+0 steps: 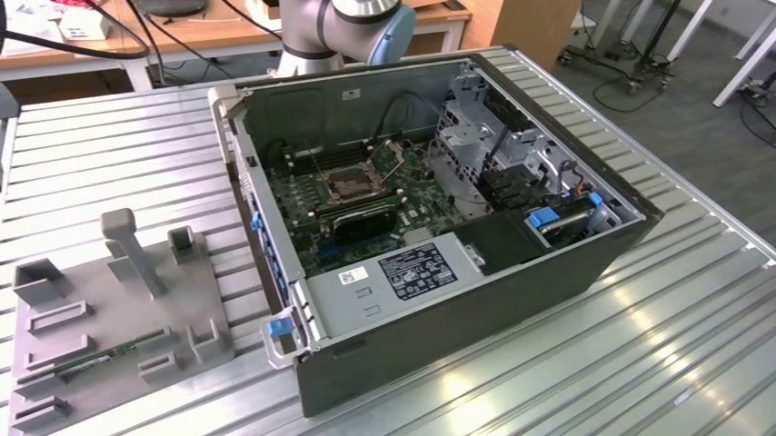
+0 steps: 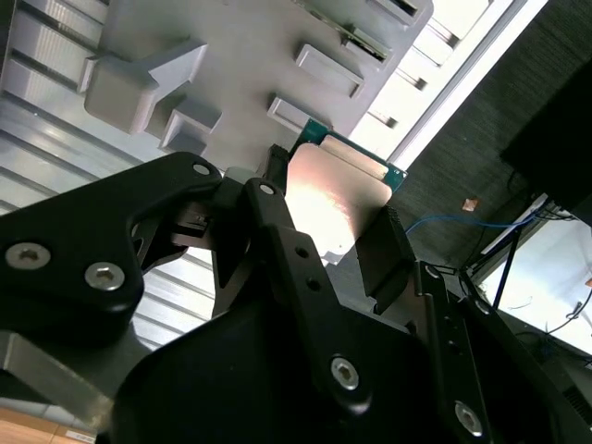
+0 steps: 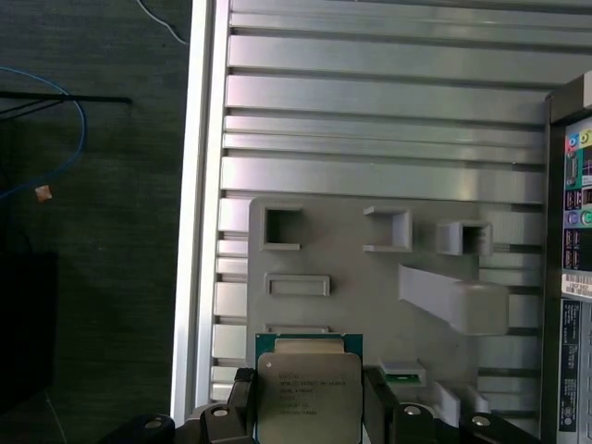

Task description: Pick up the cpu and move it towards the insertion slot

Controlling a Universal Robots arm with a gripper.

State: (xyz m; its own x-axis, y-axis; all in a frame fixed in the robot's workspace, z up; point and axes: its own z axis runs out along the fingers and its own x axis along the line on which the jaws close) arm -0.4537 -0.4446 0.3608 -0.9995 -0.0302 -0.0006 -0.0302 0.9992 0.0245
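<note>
- Fingers [image 3: 380,405] pinch the cpu [image 3: 308,393] by two opposite edges in both wrist views. The gripper [image 3: 310,412] holds it above the grey tray [image 3: 314,250], near the table's [image 3: 370,111] floor-side edge.
- I judge the chip level. I would hold the wrist flat and travel slowly.
- The insertion slot [image 1: 345,182] lies mid-motherboard inside the open case [image 1: 485,309]. I would clear the case wall on approach.

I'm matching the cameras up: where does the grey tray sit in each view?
Exterior view: the grey tray lies at the exterior view's left, beside the computer case.
First wrist view: the grey tray lies behind the cpu gripped in the hand.
Second wrist view: the grey tray lies beyond that cpu.
Shared landmark: the slatted metal table.
</note>
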